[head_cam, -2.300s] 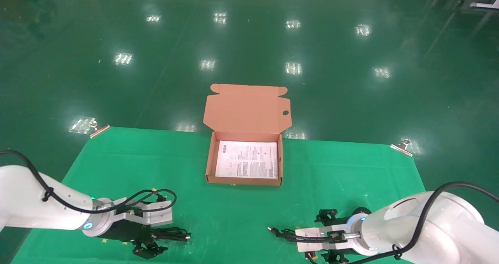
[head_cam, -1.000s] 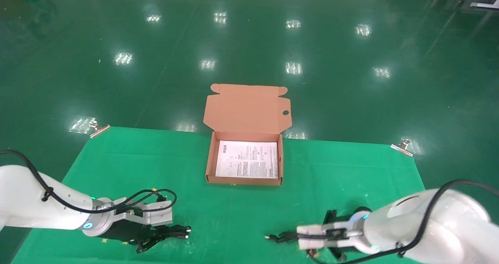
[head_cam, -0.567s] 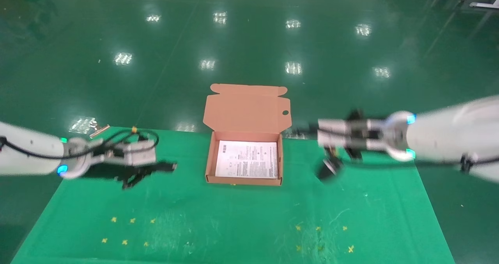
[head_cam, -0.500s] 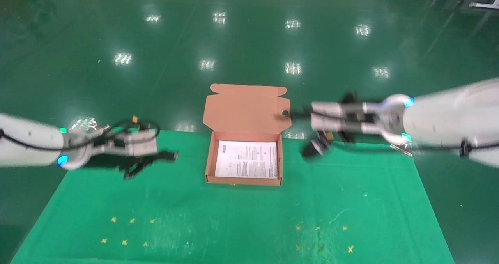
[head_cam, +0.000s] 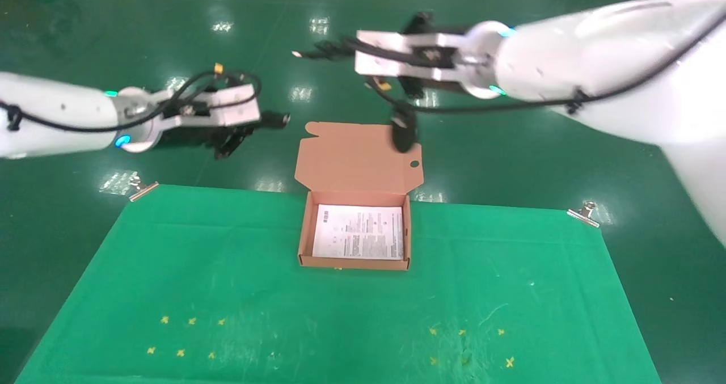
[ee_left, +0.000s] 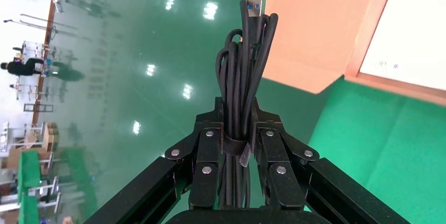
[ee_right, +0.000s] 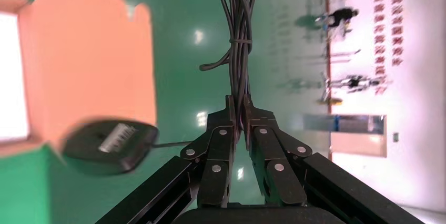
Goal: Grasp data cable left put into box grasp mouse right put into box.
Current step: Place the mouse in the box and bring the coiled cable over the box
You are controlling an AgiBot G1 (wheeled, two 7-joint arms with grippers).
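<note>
The left gripper (head_cam: 258, 124) is hanging in the air to the left of the shallow orange-brown cardboard box (head_cam: 355, 233), level with the box's raised flap lid. Its black fingers (ee_left: 209, 153) are pressing together on the thin black data cable bundle (ee_left: 243, 84), pinching it at the strap that is binding the loops, with the silver plug end sticking out past the fingertips toward the lid. In the head view the bundle's end (head_cam: 274, 119) is showing just beyond the gripper body.

The right gripper (head_cam: 340, 49) is reaching across high above the box, pointing toward the robot's left. Its fingers (ee_right: 265, 142) are clamping the bundled thin black cord (ee_right: 239, 29) of the small black oval mouse (head_cam: 402, 133), not the mouse body. The mouse is dangling free on a slack length of cord below the gripper, in front of the upper right part of the flap lid, just above the lid's small round hole (head_cam: 414, 163). In the right wrist view the mouse (ee_right: 108, 145) is showing its underside with a label.

The box is sitting open at the far edge of the green cloth-covered table (head_cam: 227, 293), with a white printed leaflet (head_cam: 359, 239) lying flat inside it
</note>
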